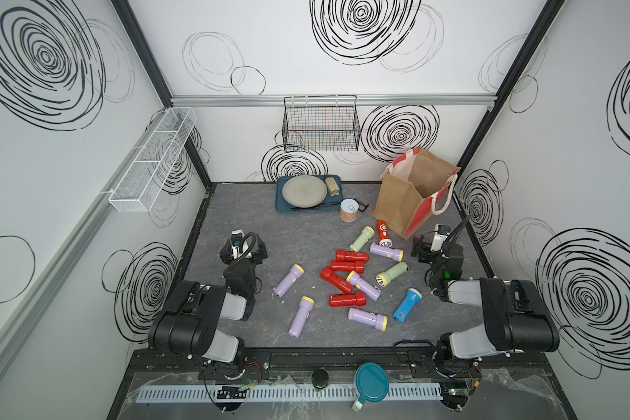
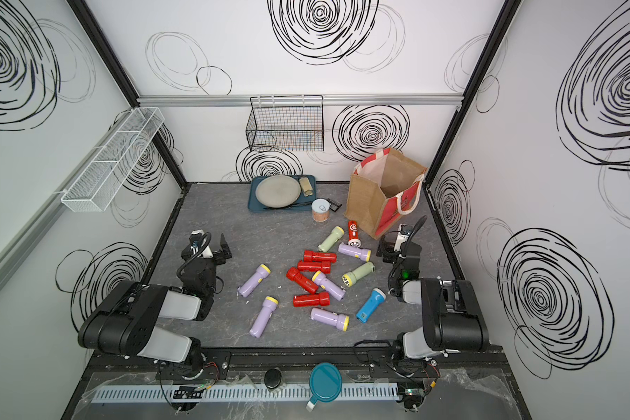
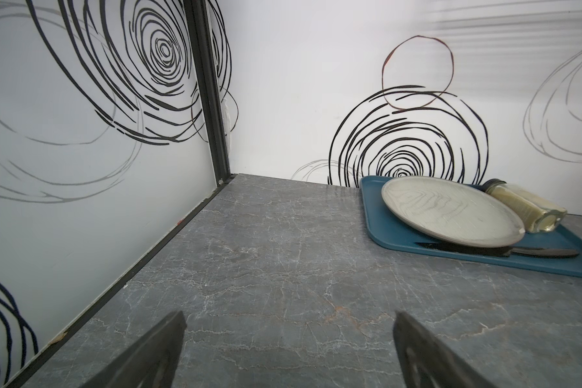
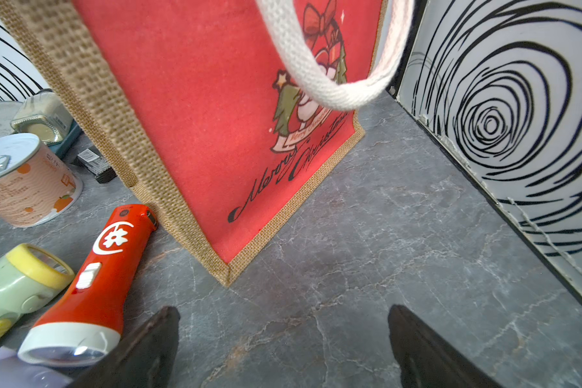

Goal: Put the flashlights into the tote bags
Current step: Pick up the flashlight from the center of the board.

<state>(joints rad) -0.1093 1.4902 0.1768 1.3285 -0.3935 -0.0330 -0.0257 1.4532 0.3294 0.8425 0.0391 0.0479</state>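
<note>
Right pincer (image 4: 284,312): spread wide, empty, low over the table (image 4: 383,235), nose toward the tote bag (image 4: 215,117)
Left pincer (image 3: 289,317): spread wide as well, empty, facing bare table and a blue tray (image 3: 377,231), no torch ahead of it
Bag: straight ahead of right pincer, near, upright, mouth open upward, red panel facing the pincer
Nearest torch: orange-red flashlight (image 4: 105,268), just beside right pincer's finger on the side toward the left arm, not between the jaws
Long axis: roughly along the pincer's own pointing line, white head by the finger, tail at the bag's bottom corner, touching or nearly so
Others: pale green flashlight (image 4: 14,285) just beyond the orange-red one, rest scattered farther toward the left arm, none visible inside the bag
Nearer arm: right, clearly; left pincer well apart from even the closest lilac flashlight (image 1: 288,279)
Coming move, judged: short sideways shift toward the left arm to straddle the barrel, closing line already roughly across it
</note>
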